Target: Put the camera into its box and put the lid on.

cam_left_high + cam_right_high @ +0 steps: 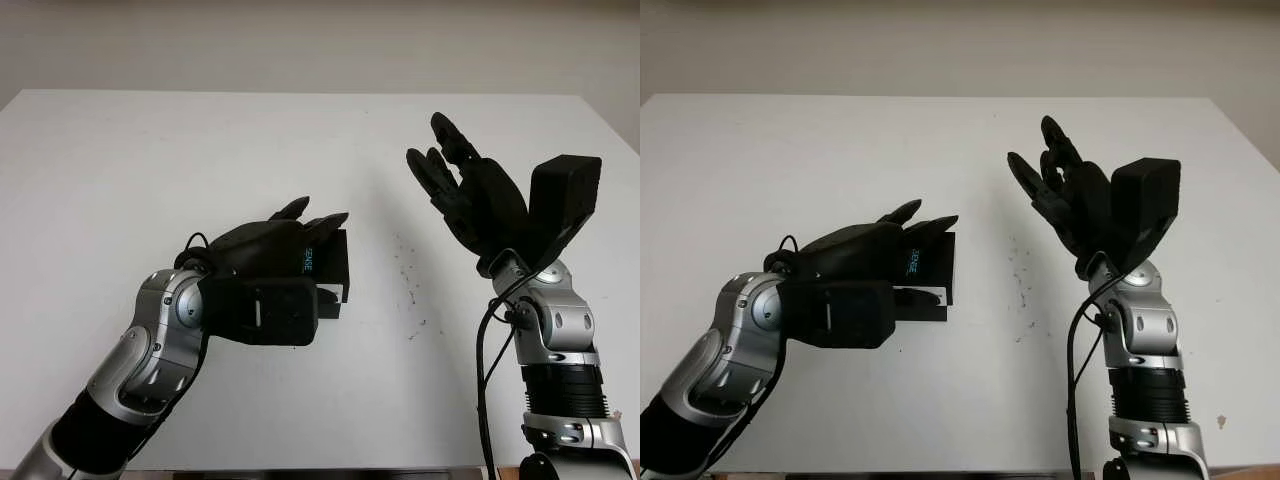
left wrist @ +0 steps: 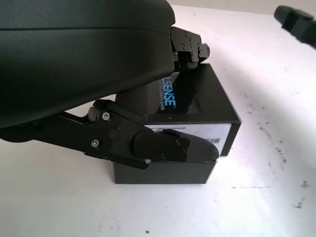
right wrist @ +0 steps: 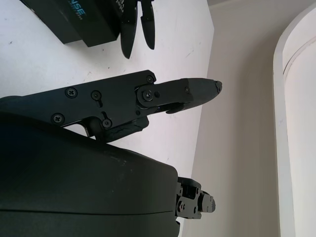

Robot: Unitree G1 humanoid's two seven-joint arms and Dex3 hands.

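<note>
- Head views: one black box (image 1: 328, 262) with pale lettering, sitting on a white table (image 1: 120, 160) left of centre, lid on. One left hand (image 1: 285, 240) draped over it from the near-left side, fingers (image 1: 330, 218) along the top, thumb against the front wall — grasping the box.
- One right hand (image 1: 455, 185) raised above the table at right, palm turned toward the centre, released and holding nothing, well apart from the box.
- Scattering of small dark specks (image 1: 408, 275) on the tabletop between box and right arm. Plain pale wall (image 1: 320, 40) behind the far edge.
- Left wrist view: same single box (image 2: 197, 98), glossy top, white label strip on its side; thumb (image 2: 168, 148) pressed across the front face, a fingertip (image 2: 190, 47) on the top edge.
- Right wrist view: open right-hand fingers (image 3: 182, 94) over white table; one corner of the box (image 3: 84, 19) and left-hand fingertips (image 3: 138, 24) at the frame edge; beige wall (image 3: 237, 123) beyond.
</note>
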